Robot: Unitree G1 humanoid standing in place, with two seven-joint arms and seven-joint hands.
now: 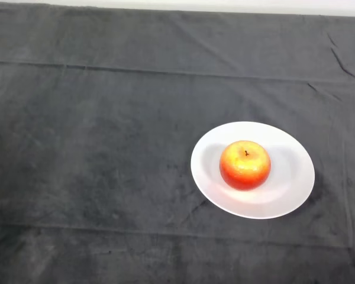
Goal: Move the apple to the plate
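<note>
A red and yellow apple (245,165) sits upright, stem up, near the middle of a white round plate (290,183). The plate lies on the dark cloth at the right of centre in the head view.
The dark cloth (94,148) covers the whole table, with creases running across it at the back and near the front. A pale strip of wall or floor (225,5) shows past the table's far edge.
</note>
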